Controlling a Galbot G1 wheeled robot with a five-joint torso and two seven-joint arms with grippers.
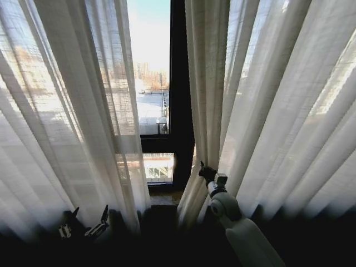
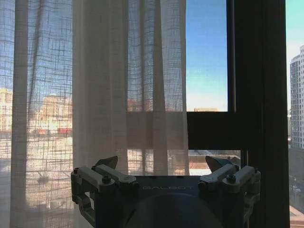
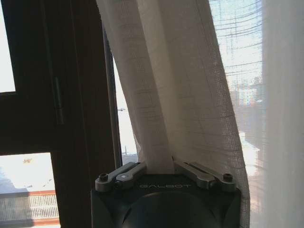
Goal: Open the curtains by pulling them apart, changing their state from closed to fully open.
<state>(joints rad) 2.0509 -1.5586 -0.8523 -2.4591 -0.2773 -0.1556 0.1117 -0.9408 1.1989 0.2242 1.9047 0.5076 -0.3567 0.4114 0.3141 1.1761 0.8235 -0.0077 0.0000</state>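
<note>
The curtains hang parted, with a narrow gap at the middle. The left curtain (image 1: pixel 72 111) is drawn to the left. My left gripper (image 1: pixel 90 212) stands open low in front of it, apart from the cloth. In the left wrist view that gripper (image 2: pixel 164 164) has nothing between its fingers, and the left curtain (image 2: pixel 118 95) hangs beyond it. My right gripper (image 1: pixel 203 169) is shut on the inner edge of the right curtain (image 1: pixel 278 111), low down. The right wrist view shows the right curtain (image 3: pixel 166 85) bunched and pinched in this gripper (image 3: pixel 159 167), pulled taut at a slant.
A dark vertical window frame bar (image 1: pixel 179 83) stands in the gap, with a crossbar lower down and bright glass (image 1: pixel 149 50) to its left. City buildings show outside. My right arm (image 1: pixel 245 233) rises from the lower right. The sill area below is dark.
</note>
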